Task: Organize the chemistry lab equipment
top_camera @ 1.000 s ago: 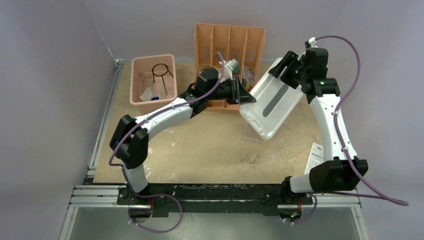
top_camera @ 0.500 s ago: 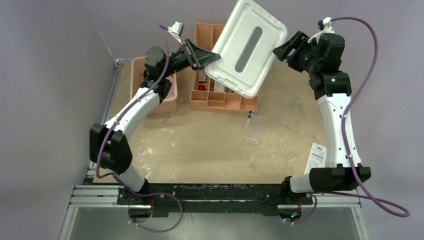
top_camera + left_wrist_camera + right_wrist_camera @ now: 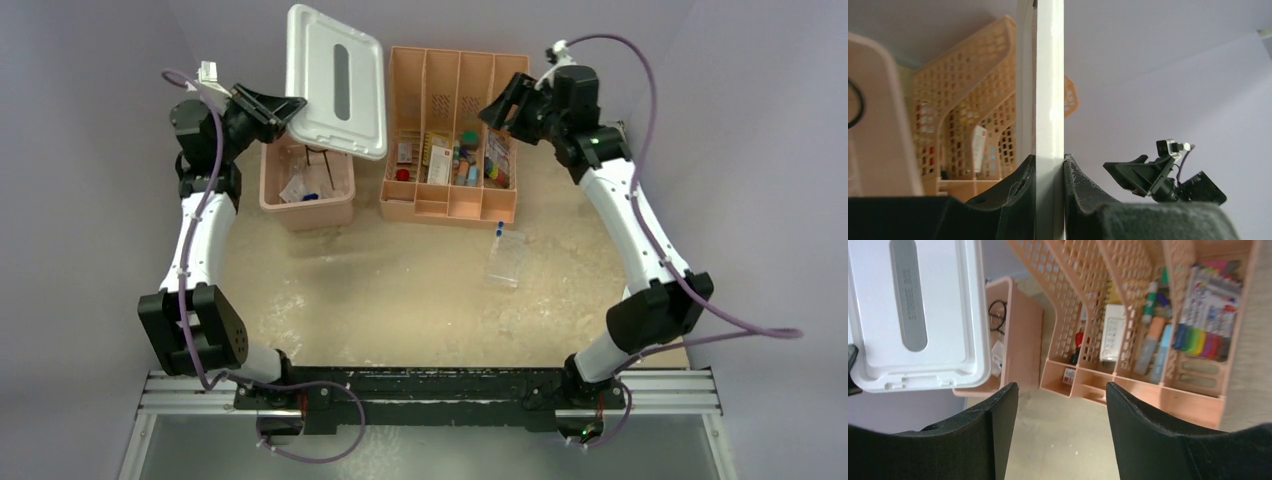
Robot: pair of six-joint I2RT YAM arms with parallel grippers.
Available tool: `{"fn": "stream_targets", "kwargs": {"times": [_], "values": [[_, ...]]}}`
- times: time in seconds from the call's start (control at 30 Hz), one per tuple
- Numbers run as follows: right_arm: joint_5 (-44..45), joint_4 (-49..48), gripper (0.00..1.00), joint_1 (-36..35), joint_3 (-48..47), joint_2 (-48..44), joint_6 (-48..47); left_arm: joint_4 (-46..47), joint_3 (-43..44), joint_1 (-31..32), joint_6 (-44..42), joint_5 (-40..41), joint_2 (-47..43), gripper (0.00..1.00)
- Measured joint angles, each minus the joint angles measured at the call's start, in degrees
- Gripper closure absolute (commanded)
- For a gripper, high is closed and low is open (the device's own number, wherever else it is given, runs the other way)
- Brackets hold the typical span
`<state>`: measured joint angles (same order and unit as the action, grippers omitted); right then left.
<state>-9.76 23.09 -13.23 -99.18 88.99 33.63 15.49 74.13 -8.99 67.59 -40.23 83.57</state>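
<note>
While the left gripper (image 3: pixel 288 106) is pinching the white lid (image 3: pixel 337 80) by one edge, its fingers (image 3: pixel 1023 192) clamped on either side of the rim, it is holding the lid tilted above the far end of the pink bin (image 3: pixel 305 207). The right gripper (image 3: pixel 500 106) is hanging over the orange divider tray (image 3: pixel 455 207) with its jaws spread and nothing between them.

The step in hand looks like bringing the lid to the bin. Inside, the black wire ring tripod (image 3: pixel 996 316) and clear packets (image 3: pixel 299 186) are showing, but the clear plastic tube rack (image 3: pixel 505 258) and its blue-capped tubes (image 3: pixel 499 227) are lying on the table (image 3: pixel 400 290), well apart from the bin (so closing now may be premature). The next move calls either for fetching the rack with the free arm, or for levelling the lid and squaring it over the rim.

Half a second ago the left gripper alone was carrying the lid high over the divider tray; now the right one is still open and the left alone is still bearing it, further left.
</note>
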Motion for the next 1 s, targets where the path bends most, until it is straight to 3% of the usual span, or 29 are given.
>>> {"fn": "stream_targets", "kwargs": {"times": [0.23,0.5,0.63,1.0], "values": [[1.49,-1.22,0.34,-9.2,-3.58,7.91,-0.5,-13.73,-0.22,-7.04,-5.7,0.5,-0.55,1.0],[2.78,-6.82,0.34,-15.08,-10.27,16.35,-3.43,-20.79,-3.89,-12.74,-5.62,-1.09,-0.63,1.0],[3.39,-8.44,0.34,-17.2,-16.04,23.47,-4.44,-20.74,-3.87,-13.07,-5.2,-2.84,0.61,1.0],[7.1,-8.76,0.34,-24.39,-19.85,33.27,-7.3,-21.24,-3.28,-14.23,-5.31,-5.4,7.96,1.0]]}}
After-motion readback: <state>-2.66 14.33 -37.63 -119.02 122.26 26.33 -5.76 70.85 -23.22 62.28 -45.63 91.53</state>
